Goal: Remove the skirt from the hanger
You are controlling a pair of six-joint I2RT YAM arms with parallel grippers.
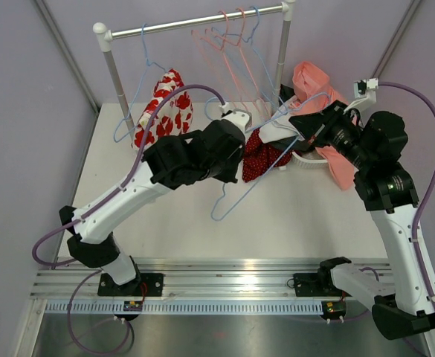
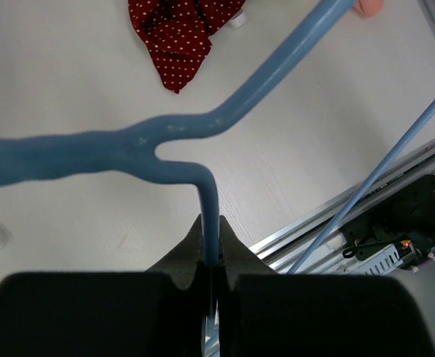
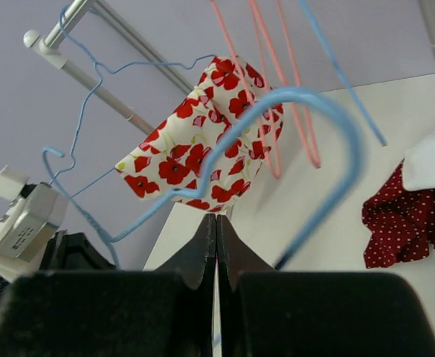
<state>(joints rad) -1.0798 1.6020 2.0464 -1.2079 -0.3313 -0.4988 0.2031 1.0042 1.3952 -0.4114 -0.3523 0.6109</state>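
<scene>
Now, with the hanger pinched in the shut left claw and the right claw closed on nothing clearly seen, the soft, light skirt, bunched on the table between them, is best taken at its waistband.

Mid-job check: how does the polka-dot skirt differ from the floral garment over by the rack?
Pattern: the polka-dot skirt is dark red with small white dots, while the floral garment is pale with large red flowers.
Pose: the polka-dot skirt lies bunched on the table, while the floral garment hangs below the rail.
Both are red-and-white fabric.
</scene>
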